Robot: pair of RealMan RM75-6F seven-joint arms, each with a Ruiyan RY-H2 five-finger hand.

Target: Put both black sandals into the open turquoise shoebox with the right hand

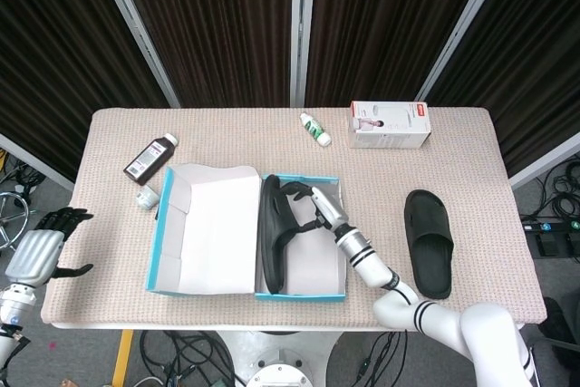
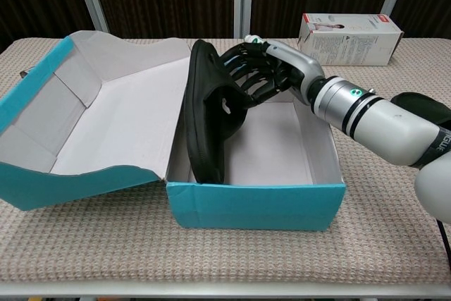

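Your right hand (image 2: 264,75) has its thumb and fingers pinching the strap of the first sandal (image 2: 208,118), which stands on its long edge inside the turquoise shoebox (image 2: 254,206), sole pressed against the box's left wall. The second sandal (image 1: 428,242) lies flat on the table (image 1: 507,188), well to the right of the box and apart from it.

The main risk is the release. From the way it stands, the sandal looks likely to tip when you let go: toward the open floor of the box is fine, but if your fingers snag the strap as they pull away, they could drag the shoe up over the wall or tug the light cardboard box along the table. Open the fingers fully before lifting away.

A sandal left on edge along the left wall takes little floor, so the right part of the box floor is free for the second one. If it falls flat across the middle, the second will have to overlap it.

The lid (image 2: 84,118) flares out to the left, so it is out of your path. Your arm has clear room between the box's right wall and the second sandal.

Your left hand (image 1: 41,246) hangs off the table's left edge, fingers loosely spread, holding nothing.
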